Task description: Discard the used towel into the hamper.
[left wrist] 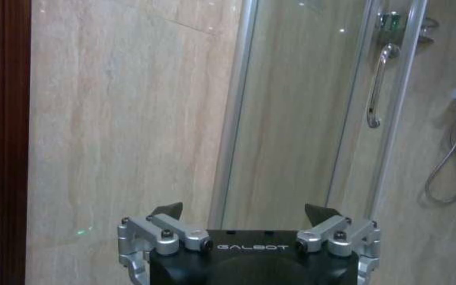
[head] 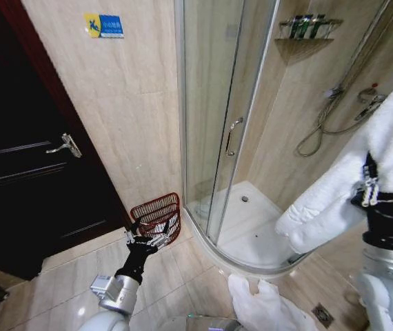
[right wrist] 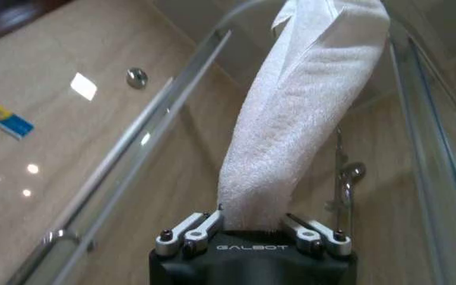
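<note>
The towel (head: 334, 200) is already in hand, and pulling it down off the shower's top rail looks to be the step under way. The right gripper (head: 370, 189), at about 3 o'clock in the head view, is closed on the white towel. In the right wrist view its fingers (right wrist: 188, 233) pinch a gathered neck of the towel (right wrist: 291, 136), and the cloth runs up from them to the shower's top rail.

The hamper sits on the floor (head: 65, 276) at about 7 o'clock from the picture's centre, in the corner where the tiled wall (head: 127, 117) meets the shower door (head: 224, 103). It is well apart from the towel, with the curved shower base (head: 252, 227) between them.

The left gripper (head: 146, 236) hangs just in front of the hamper's rim with its fingers spread and nothing between them. The left wrist view shows the left gripper (left wrist: 244, 215) wide open against wall and glass.

The next move seems to call for bringing the right arm across toward the hamper, high enough that the trailing cloth clears the rim, and letting go only once the bulk hangs over the opening. The empty left gripper stands close to that opening and may be in the way.

Much is cut off. The towel's upper part runs off the right edge of the head view, so its full length cannot be judged. A second heap of white cloth (head: 258, 303) lies on the floor at 6 o'clock. Whether it is another towel or a mat cannot be told. The hamper's near side is partly behind the left gripper, and what it holds cannot be made out.
</note>
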You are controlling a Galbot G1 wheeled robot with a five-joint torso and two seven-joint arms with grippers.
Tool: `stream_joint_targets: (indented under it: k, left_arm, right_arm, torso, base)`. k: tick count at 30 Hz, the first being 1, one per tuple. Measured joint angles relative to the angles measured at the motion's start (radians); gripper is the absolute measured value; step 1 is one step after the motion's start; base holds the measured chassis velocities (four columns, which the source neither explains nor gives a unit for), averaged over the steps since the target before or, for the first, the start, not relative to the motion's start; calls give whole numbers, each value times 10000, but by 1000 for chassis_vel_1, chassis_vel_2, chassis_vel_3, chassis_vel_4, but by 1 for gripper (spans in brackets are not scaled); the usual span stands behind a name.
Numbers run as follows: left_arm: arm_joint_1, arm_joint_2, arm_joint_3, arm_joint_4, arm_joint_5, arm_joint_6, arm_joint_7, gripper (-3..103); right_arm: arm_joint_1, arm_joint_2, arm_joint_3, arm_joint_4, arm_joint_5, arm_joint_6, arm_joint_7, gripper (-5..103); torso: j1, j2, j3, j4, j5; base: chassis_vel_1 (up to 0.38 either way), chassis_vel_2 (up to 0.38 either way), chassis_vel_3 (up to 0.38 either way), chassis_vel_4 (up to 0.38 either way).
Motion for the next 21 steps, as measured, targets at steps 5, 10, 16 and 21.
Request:
stream_joint_targets:
  k: [5, 10, 16, 21]
  left_arm:
    - [0, 0, 0, 0, 0, 0, 0, 100]
    - [0, 0, 0, 0, 0, 0, 0, 100]
    - [-1, 0, 0, 0, 0, 0, 0, 100]
    - [0, 0, 0, 0, 0, 0, 0, 100]
  right_arm:
    - [-122, 300, -160, -255, -270, 244, -8, 12]
    - [-194, 651, -369, -332, -617, 530, 3, 12]
    - [-319, 904, -446, -290, -769, 704, 22, 12]
    - [-436, 958, -444, -99, -862, 821, 36, 12]
  torso:
    - [0, 0, 0, 0, 0]
    - [0, 0, 0, 0, -4]
    - [0, 0, 0, 0, -3]
    - [0, 0, 0, 0, -5]
  base:
    - [0, 0, 0, 0]
    - [0, 0, 0, 0]
    - [0, 0, 0, 0]
    - [0, 0, 0, 0]
